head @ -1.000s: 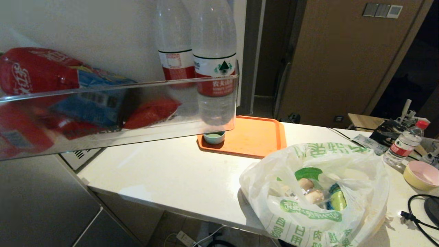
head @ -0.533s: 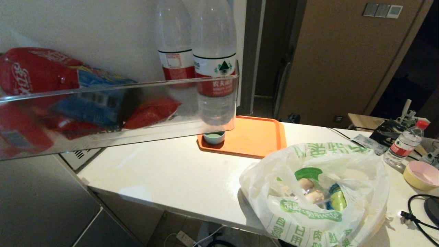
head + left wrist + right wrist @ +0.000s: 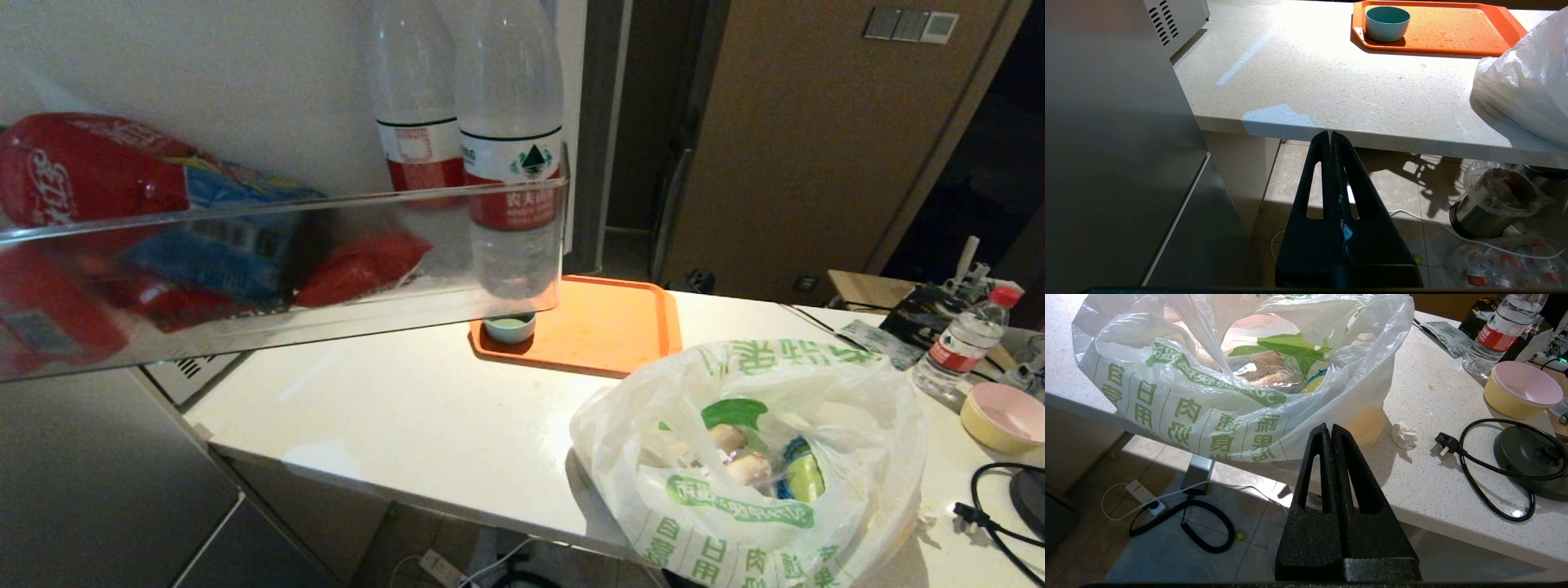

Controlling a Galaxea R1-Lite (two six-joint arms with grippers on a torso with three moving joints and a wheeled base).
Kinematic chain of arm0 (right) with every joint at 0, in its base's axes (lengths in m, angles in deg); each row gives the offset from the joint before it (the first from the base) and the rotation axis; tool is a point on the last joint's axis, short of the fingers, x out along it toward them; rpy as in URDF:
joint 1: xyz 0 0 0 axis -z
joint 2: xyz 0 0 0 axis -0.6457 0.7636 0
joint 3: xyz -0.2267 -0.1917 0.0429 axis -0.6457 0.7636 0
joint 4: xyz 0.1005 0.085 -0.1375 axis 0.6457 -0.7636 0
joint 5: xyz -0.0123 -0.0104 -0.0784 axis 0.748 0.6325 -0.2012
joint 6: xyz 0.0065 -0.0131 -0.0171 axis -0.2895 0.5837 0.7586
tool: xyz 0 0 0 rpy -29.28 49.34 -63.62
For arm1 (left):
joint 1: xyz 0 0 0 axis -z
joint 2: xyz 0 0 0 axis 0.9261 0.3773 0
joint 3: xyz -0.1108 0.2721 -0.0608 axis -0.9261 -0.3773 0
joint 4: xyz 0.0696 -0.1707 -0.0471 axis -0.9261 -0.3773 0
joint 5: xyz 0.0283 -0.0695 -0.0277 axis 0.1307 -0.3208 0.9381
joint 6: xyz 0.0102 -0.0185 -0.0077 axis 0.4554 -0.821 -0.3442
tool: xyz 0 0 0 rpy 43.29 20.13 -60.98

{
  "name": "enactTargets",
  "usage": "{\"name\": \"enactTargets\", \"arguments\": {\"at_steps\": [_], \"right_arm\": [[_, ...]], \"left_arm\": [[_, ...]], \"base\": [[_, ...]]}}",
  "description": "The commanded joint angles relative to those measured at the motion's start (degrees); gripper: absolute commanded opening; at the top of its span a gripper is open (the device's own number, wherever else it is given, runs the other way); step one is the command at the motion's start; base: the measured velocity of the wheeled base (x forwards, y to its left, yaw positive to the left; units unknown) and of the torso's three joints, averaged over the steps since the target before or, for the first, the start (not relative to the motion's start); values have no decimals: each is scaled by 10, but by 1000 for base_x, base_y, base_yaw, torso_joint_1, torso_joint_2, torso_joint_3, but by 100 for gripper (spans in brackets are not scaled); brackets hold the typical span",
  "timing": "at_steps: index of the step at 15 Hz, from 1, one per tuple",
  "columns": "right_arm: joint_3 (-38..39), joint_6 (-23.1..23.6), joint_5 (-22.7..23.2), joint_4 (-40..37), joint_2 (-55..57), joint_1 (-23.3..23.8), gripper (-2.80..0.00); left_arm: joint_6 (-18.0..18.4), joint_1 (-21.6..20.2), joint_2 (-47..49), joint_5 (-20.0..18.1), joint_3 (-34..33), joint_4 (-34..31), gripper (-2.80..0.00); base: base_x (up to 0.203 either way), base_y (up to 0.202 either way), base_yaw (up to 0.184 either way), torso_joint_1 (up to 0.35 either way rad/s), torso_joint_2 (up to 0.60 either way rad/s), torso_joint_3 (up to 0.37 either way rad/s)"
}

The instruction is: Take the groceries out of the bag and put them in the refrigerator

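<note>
The bag [image 3: 751,457], crinkly white plastic with green characters, sits open at the near right of the white counter [image 3: 424,416]. Inside it lie the groceries [image 3: 747,461]: pale lumps, a yellow-green pack, green wrapping. In the right wrist view the bag [image 3: 1229,396] is just beyond my right gripper [image 3: 1331,426], which is shut, holds nothing and hangs by the counter's front edge. My left gripper [image 3: 1330,134] is shut and holds nothing, low before the counter's edge, beside the grey refrigerator [image 3: 1106,143]. The refrigerator's open door [image 3: 204,82] carries a clear shelf [image 3: 286,245] with red packs and water bottles.
An orange tray [image 3: 604,327] with a teal bowl [image 3: 509,327] lies at the counter's back. At the right stand a red-capped water bottle [image 3: 963,343], a yellow bowl [image 3: 1004,416], and a black cable [image 3: 1478,473] with its base. A vented silver box [image 3: 1175,20] adjoins the fridge. A lined bin [image 3: 1498,200] stands on the floor.
</note>
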Motion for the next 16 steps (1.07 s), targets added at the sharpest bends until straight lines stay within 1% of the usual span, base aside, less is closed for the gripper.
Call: {"name": "enactTargets", "arguments": {"at_steps": [1, 16], "right_arm": [[0, 1, 0, 0, 0, 0, -280], [0, 0, 0, 0, 0, 0, -280]], "left_arm": [[0, 0, 1, 0, 0, 0, -280], [0, 0, 1, 0, 0, 0, -280]], "base": [[0, 0, 0, 0, 0, 0], [0, 0, 0, 0, 0, 0]]}}
